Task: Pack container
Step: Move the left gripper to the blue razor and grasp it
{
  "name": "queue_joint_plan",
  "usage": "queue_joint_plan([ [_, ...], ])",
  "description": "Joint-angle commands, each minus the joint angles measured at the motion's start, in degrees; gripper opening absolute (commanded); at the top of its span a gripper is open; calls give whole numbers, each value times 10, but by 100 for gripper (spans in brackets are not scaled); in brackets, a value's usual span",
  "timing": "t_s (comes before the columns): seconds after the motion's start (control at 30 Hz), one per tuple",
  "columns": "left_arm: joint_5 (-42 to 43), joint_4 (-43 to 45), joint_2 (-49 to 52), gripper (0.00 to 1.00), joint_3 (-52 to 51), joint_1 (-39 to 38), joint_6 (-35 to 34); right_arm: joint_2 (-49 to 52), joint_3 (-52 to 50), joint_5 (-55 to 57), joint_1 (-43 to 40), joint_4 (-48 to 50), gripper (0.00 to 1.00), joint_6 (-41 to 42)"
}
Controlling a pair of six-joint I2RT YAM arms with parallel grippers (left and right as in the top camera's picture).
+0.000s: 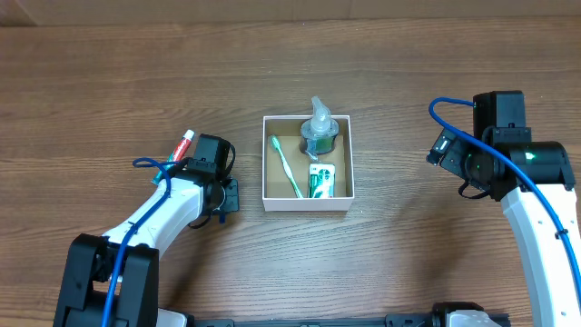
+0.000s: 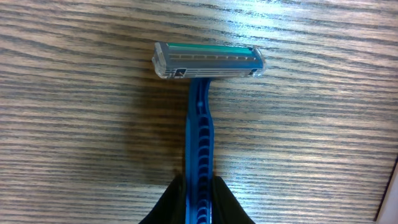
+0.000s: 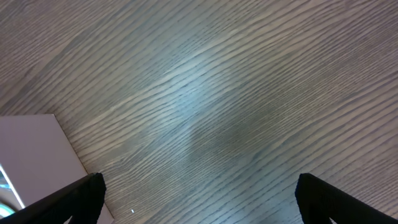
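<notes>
1. Razor (image 2: 200, 118): the left gripper (image 2: 199, 190) is around its blue handle, not yet clamped.
2. Right gripper (image 3: 199, 193): fingers apart, empty.
3. Box (image 1: 306, 203): mid-table, between the arms.
4. Carry the razor level, clear the wall, and release low beside the toothbrush (image 1: 289, 168).

The left arm (image 1: 163, 211) and the right arm (image 1: 543, 238) are each showing a smooth white shell running between blocky black joint housings, with a bright blue cable (image 1: 445, 100) trailing along the outside. A small green light (image 1: 529, 156) is glowing on the right arm's dark housing, and its fingers (image 3: 79, 196) are showing as matte black wedges.
</notes>
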Motion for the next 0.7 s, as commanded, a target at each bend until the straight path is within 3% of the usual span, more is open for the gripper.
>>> queue_joint_plan([
  [0.0, -4, 0, 5, 33, -5, 3, 3, -5, 12, 6, -2, 3, 100, -1],
  [0.03, -3, -1, 5, 37, -5, 3, 3, -5, 12, 6, -2, 3, 100, -1],
  [0.27, -3, 9, 5, 34, -7, 3, 2, -5, 12, 6, -2, 3, 100, -1],
  [0.5, -11, 15, 5, 38, -20, 3, 2, -5, 12, 6, -2, 3, 100, -1],
  [0.6, -14, 15, 5, 36, -20, 3, 2, -5, 12, 6, -2, 3, 100, -1],
  [0.67, -14, 15, 5, 27, -20, 3, 2, -5, 12, 6, -2, 3, 100, -1],
])
